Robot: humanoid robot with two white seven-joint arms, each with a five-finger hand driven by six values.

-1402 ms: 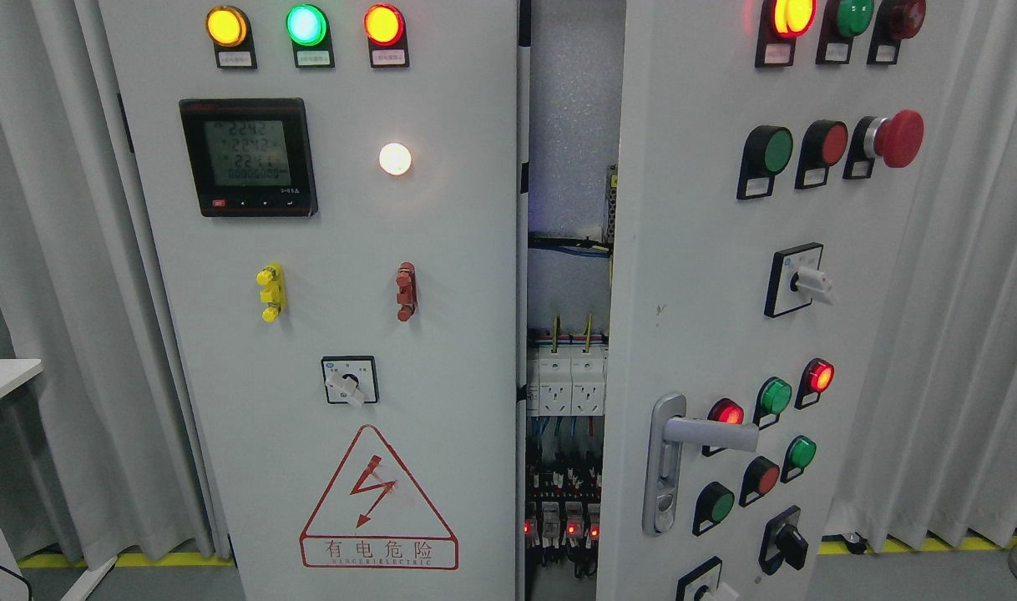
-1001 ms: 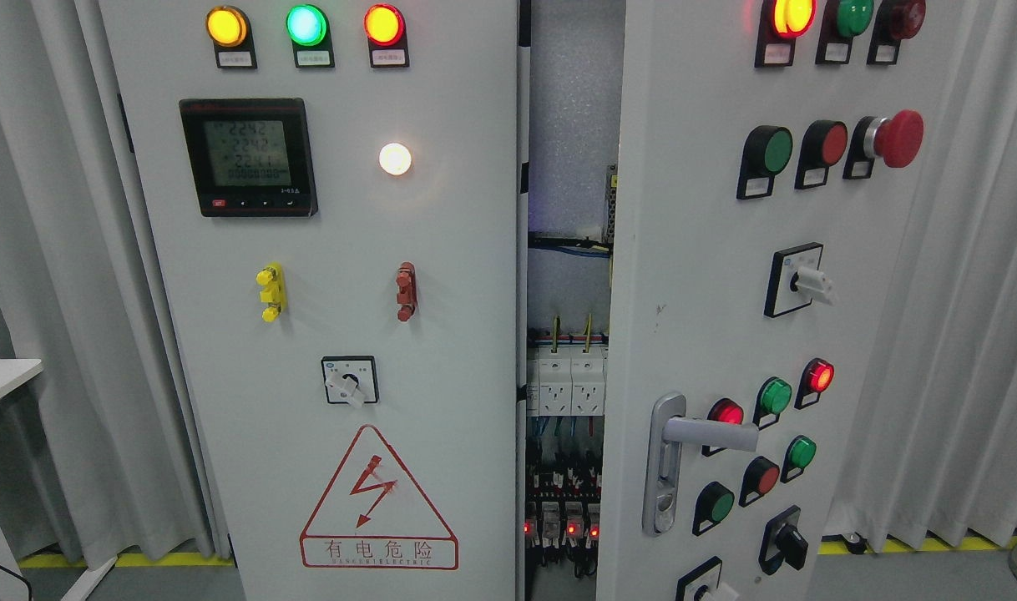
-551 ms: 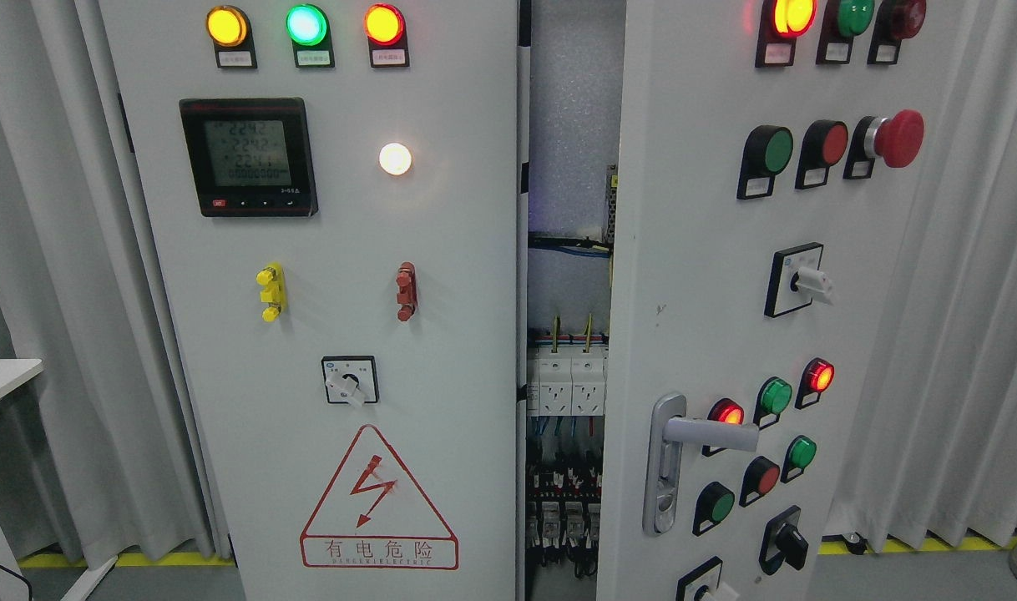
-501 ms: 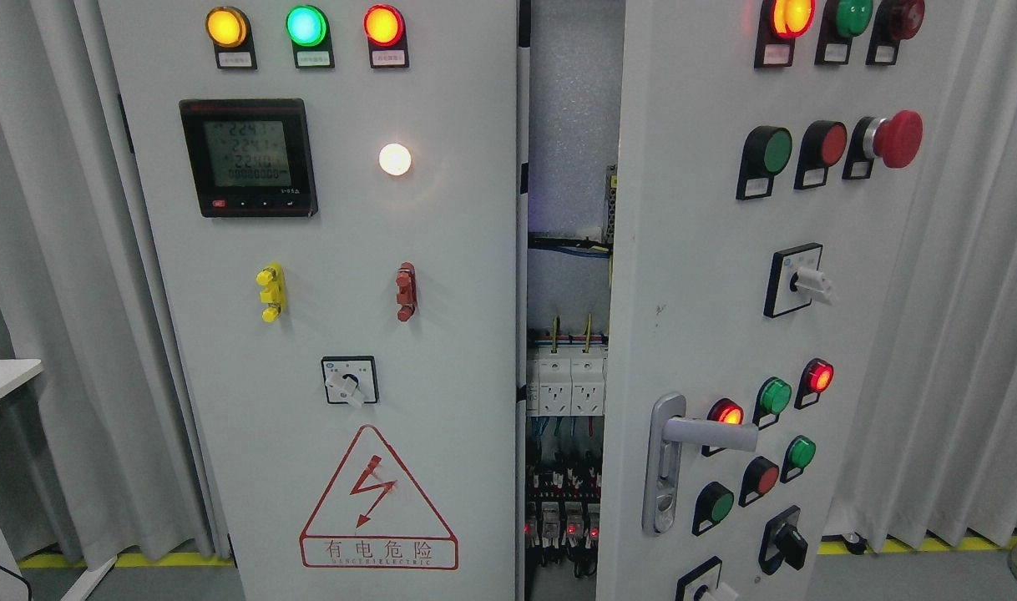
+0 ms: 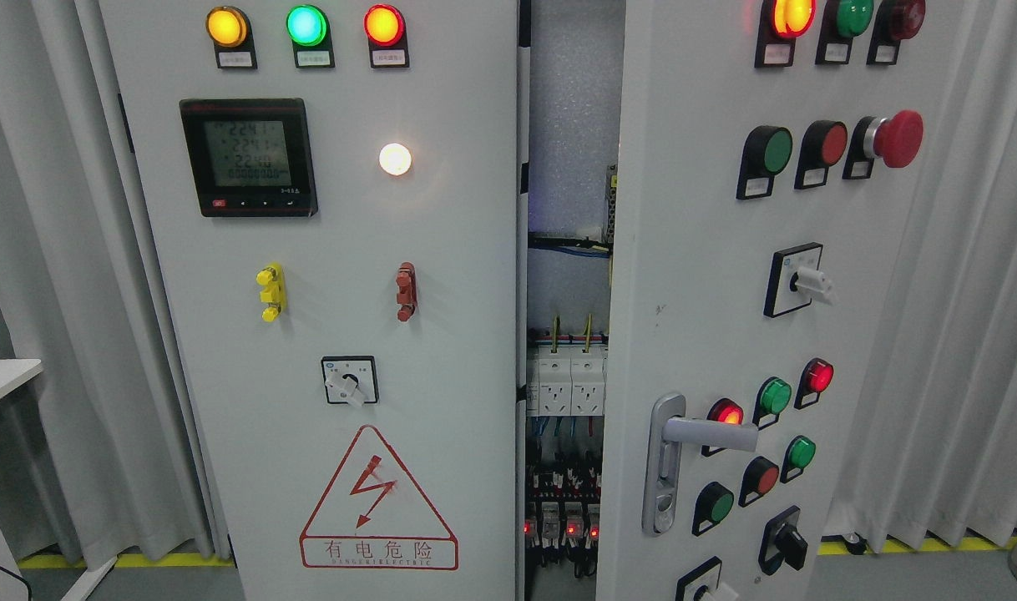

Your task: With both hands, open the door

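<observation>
Neither robot hand is seen in the head view, so their state cannot be told, and places cannot be given relative to them. The right door [image 5: 709,275] is seen swung ajar, its silver lever handle [image 5: 684,446] level near its left edge. Between it and the left door [image 5: 341,267], a gap is left in which breakers [image 5: 569,384] are exposed.

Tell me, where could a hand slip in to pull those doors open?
The dark gap between the left door and right door is free up high. Lower down, white breakers and wires crowd it. The silver handle has red and green buttons packed beside it.
</observation>
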